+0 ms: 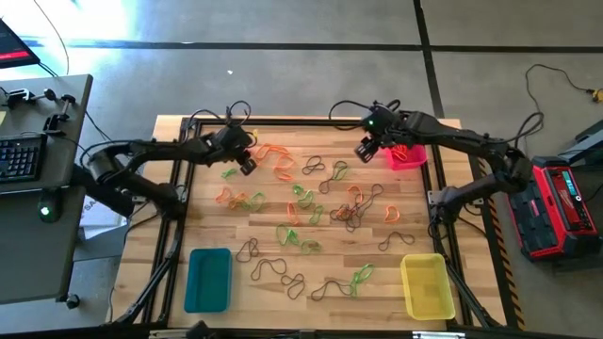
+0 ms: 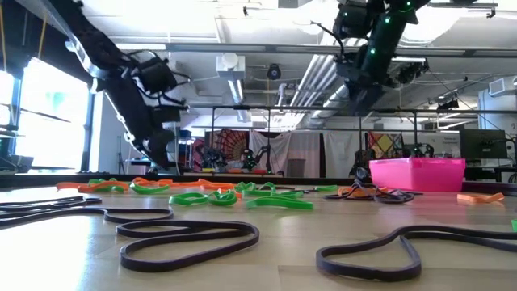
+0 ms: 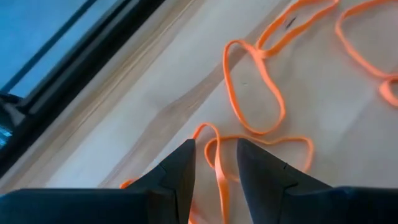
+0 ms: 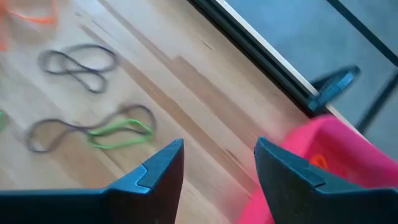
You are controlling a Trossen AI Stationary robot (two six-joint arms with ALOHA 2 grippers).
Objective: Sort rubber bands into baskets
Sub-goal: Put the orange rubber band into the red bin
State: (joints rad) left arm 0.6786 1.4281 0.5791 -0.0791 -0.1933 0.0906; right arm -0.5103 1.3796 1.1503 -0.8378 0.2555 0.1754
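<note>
Orange, green and dark rubber bands [image 1: 311, 202] lie scattered flat on the wooden table. My left gripper [image 1: 248, 165] is open at the far left, low over a cluster of orange bands [image 1: 275, 158]. In the left wrist view its fingers [image 3: 216, 163] stand on either side of one orange strand [image 3: 219, 177], with a gap on each side. My right gripper [image 1: 365, 151] is open and empty, raised beside the pink basket [image 1: 409, 156] at the far right. An orange band [image 4: 317, 162] lies inside that basket.
The teal basket [image 1: 208, 279] stands at the near left and the yellow basket [image 1: 426, 284] at the near right. A black frame [image 1: 179, 188] runs round the table. Dark bands [image 2: 190, 234] lie near the front edge.
</note>
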